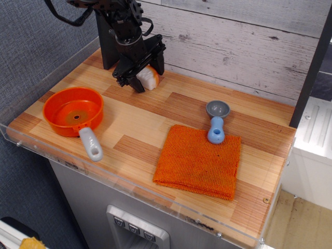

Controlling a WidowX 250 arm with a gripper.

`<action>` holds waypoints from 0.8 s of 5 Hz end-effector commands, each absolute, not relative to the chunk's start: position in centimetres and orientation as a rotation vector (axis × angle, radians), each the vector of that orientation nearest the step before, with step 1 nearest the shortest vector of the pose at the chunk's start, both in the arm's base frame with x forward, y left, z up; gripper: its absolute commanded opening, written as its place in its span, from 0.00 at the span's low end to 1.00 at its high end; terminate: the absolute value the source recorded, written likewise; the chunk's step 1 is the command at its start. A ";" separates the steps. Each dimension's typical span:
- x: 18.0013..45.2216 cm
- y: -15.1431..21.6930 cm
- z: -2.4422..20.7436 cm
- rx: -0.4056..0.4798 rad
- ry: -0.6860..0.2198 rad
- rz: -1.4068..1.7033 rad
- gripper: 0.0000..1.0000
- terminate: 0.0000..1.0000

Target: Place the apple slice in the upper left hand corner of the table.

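Now, nearest, the orange cloth (198, 163); beyond it the blue-handled scoop (216, 122); left, the orange pan (73, 110). Behind that pan, on the table (150, 119), the apple slice (148, 78) lies loose in the open gripper.

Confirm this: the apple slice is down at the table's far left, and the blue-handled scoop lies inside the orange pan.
Wrong on the scoop. The blue-handled scoop lies on the table, its handle end on the orange cloth, not in the orange pan. The apple slice is indeed at the far left, as observation.image shows.
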State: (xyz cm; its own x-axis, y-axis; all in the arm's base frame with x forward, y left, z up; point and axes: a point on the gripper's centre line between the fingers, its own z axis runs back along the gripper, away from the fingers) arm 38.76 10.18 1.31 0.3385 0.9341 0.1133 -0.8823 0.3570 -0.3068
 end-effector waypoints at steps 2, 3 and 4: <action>38.1 9.1 3.8 -0.235 -0.339 1.150 1.00 0.00; 38.4 9.2 7.2 -0.217 -0.451 1.099 1.00 0.00; 38.3 9.0 10.7 -0.241 -0.499 1.055 1.00 0.00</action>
State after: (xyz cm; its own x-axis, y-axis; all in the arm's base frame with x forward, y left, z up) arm 38.54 9.14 8.60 0.4042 0.8858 0.2279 -0.7989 0.4633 -0.3835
